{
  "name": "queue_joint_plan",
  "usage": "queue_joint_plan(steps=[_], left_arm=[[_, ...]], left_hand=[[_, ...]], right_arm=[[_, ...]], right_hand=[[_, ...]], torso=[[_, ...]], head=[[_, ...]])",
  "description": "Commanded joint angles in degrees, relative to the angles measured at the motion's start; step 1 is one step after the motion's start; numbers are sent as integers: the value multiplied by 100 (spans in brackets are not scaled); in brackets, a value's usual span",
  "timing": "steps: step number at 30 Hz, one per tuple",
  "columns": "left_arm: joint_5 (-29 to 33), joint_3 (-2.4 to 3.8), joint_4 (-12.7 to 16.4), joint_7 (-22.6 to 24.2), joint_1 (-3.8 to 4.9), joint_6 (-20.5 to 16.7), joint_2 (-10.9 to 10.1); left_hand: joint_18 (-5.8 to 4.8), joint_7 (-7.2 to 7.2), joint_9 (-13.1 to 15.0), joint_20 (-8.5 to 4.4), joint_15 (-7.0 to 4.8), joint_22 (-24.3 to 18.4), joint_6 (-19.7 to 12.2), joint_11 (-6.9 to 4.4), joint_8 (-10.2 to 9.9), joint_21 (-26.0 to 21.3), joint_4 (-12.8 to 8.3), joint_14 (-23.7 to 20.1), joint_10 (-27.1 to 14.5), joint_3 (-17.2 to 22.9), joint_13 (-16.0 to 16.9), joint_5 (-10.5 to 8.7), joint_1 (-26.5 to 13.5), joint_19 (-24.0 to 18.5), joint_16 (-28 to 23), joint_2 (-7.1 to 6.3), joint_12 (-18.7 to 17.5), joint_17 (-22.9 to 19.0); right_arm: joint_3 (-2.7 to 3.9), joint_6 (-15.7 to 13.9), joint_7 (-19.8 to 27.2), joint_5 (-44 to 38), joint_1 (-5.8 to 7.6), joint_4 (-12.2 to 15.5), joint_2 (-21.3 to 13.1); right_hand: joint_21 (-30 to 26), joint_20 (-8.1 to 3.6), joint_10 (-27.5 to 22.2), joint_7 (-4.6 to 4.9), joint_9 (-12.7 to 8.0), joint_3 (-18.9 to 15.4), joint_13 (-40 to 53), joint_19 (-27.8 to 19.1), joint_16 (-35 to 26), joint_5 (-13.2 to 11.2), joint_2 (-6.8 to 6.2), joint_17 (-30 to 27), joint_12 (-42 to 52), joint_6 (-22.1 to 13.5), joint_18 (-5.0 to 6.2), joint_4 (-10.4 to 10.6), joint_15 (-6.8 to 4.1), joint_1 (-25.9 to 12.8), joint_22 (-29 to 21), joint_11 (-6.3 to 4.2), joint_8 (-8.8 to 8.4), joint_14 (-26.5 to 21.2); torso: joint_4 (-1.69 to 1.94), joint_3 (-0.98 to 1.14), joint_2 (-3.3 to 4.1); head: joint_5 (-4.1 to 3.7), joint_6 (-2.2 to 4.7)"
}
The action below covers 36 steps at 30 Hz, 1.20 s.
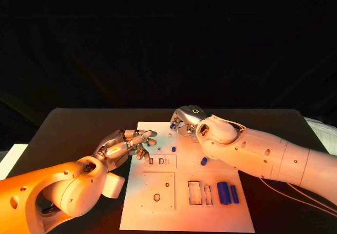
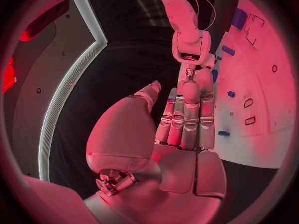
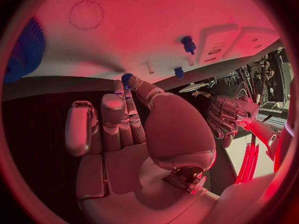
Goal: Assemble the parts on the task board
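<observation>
Matt white task board (image 1: 184, 214), glossy blue plastic parts (image 1: 223, 193), matt black table (image 1: 77, 126).

Head camera looks down on the counter (image 1: 77, 126); each wrist camera sits close behind its hand; all share the board (image 1: 186, 209).

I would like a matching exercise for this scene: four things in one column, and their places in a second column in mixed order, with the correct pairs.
Things:
1. left hand
2. right hand
3. large blue cylinder
4. task board

Places:
A. lying on the board's near right part
B. over the board's far edge
C. on the black table, in the middle
D. over the board's left edge

Pairs: 1-D, 2-B, 3-A, 4-C
</observation>
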Motion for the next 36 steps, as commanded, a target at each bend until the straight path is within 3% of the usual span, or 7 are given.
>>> queue_joint_plan(steps=[1, 7, 12, 21, 32, 34, 36], left_arm=[[-22, 4, 23, 18, 11, 134, 2], [-22, 4, 25, 13, 14, 145, 1], [-22, 4, 21, 9, 16, 120, 0], [-22, 4, -3, 9, 17, 119, 9], [-22, 3, -10, 14, 17, 136, -37], [-22, 3, -13, 14, 18, 140, -43], [-22, 3, -17, 14, 18, 146, -47]], left_hand=[[12, 27, -5, -1, 12, 5, -27, -2, -39, -33, -28, -33, -46, -3, 5, -16, -23, -32, -32, 17, -37, -5], [12, 27, -5, -1, 12, 5, -27, -2, -39, -33, -28, -33, -46, -3, 5, -16, -23, -32, -32, 17, -37, -5], [13, 35, -7, 6, 18, 11, -45, 6, -48, -29, -44, -43, -73, -4, 5, -16, -14, -54, -50, 9, -47, -16], [14, 38, -8, 10, 21, 14, -56, 10, -53, -25, -55, -47, -87, -3, 5, -16, -6, -64, -57, 6, -52, -21], [14, 40, -8, 11, 22, 16, -60, 12, -55, -23, -58, -52, -92, -2, 6, -16, -3, -68, -67, 6, -53, -31], [14, 40, -8, 11, 22, 16, -60, 12, -55, -23, -58, -52, -92, -2, 6, -16, -3, -68, -67, 6, -53, -31], [14, 40, -8, 11, 22, 16, -60, 12, -55, -23, -58, -52, -92, -2, 6, -16, -3, -68, -67, 6, -53, -31]], right_arm=[[-7, 150, -100, -109, -5, -23, 13], [-13, 90, -132, -108, -4, -39, 39], [-16, -54, -181, -83, -4, 21, -4], [-7, -209, -223, 14, -4, 614, -531], [177, 124, -495, 1176, -4, 1655, -1765], [191, 280, -563, 1333, -4, 1670, -1881], [200, 417, -626, 1429, -4, 1645, -1953]], right_hand=[[11, 25, -58, 42, -1, -1, -9, -17, -38, -19, -54, -14, -28, -19, -66, 39, 17, 3, -15, -2, -10, 76], [-51, 53, -203, 85, -29, 12, -18, -111, -148, -29, -137, -167, -34, -151, -39, 105, 51, -13, -140, 41, -26, 20], [-653, 188, -1102, 250, -91, -242, -29, -744, -1116, -106, -393, -1309, -20, -855, 172, 262, 199, -18, -1201, 218, -23, -292], [-825, 189, -929, 242, -56, -497, 27, -772, -1383, 1, -333, -1604, 149, -918, 203, 443, 177, 211, -1413, 194, 23, -243], [49, -81, 1252, 41, -69, -772, 797, 120, 419, 379, -659, 538, 1366, -837, -98, 676, -135, 109, 126, -203, -5, 270], [374, -129, 1223, -11, -54, -1157, 3069, 407, 1516, 591, -723, 1921, 3492, -915, -213, 769, -199, 189, 692, -215, 52, 398], [540, -115, 902, 8, -28, -1660, 4972, 517, 1968, 604, -645, 2501, 5220, -1034, -248, 973, -44, 368, 986, -122, 110, 359]], torso=[[0, 2, 4], [4, 2, 7], [-2, 2, 6], [-6, 11, 1], [-73, 19, -23], [-81, 20, -29], [-85, 22, -29]], head=[[0, -7], [-1, -12], [4, -11], [-8, 6], [-71, 32], [-81, 38], [-85, 32]])
